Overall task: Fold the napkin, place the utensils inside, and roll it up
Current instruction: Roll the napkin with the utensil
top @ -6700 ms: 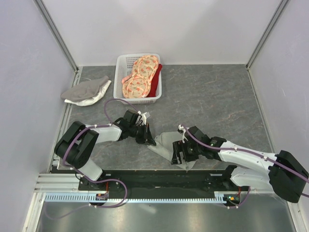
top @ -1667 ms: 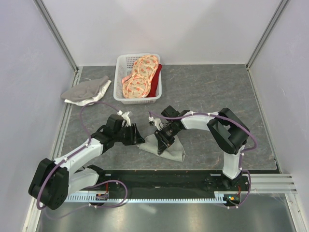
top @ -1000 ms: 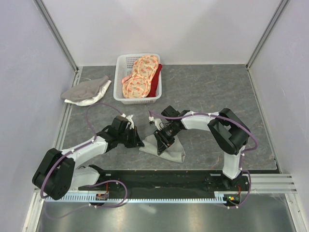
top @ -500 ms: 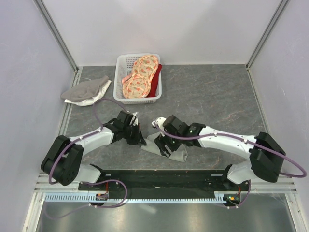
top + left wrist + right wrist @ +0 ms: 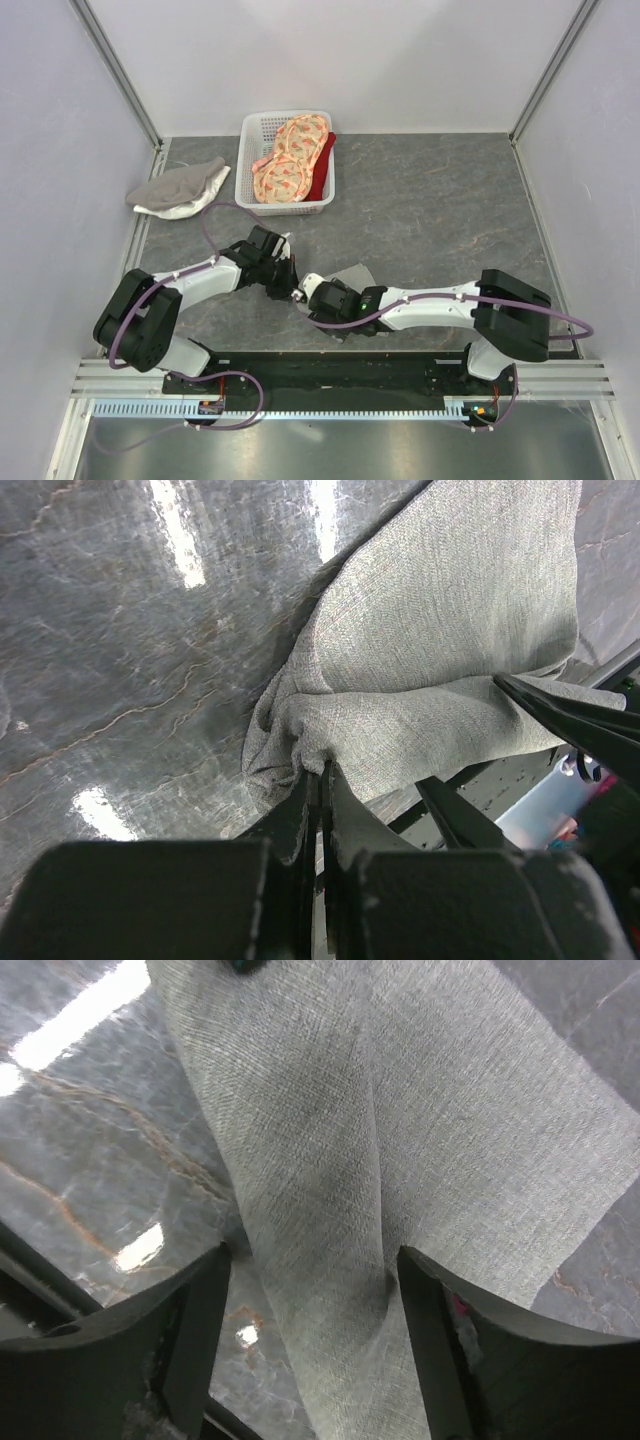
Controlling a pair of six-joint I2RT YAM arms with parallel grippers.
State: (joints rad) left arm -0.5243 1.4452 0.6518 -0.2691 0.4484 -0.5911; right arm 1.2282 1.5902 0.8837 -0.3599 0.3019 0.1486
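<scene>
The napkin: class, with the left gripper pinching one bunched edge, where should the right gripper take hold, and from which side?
Grip the raised crease of the napkin that runs between the fingers of the open right gripper, coming down from above. The thin cloth stands up in a fold there, so it is probably the easiest place to pinch. The left gripper holds the bunched edge.

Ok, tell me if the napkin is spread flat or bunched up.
Bunched, not flat: the napkin drapes in gathered folds, one puckered edge pinched between the shut left fingers.
</scene>
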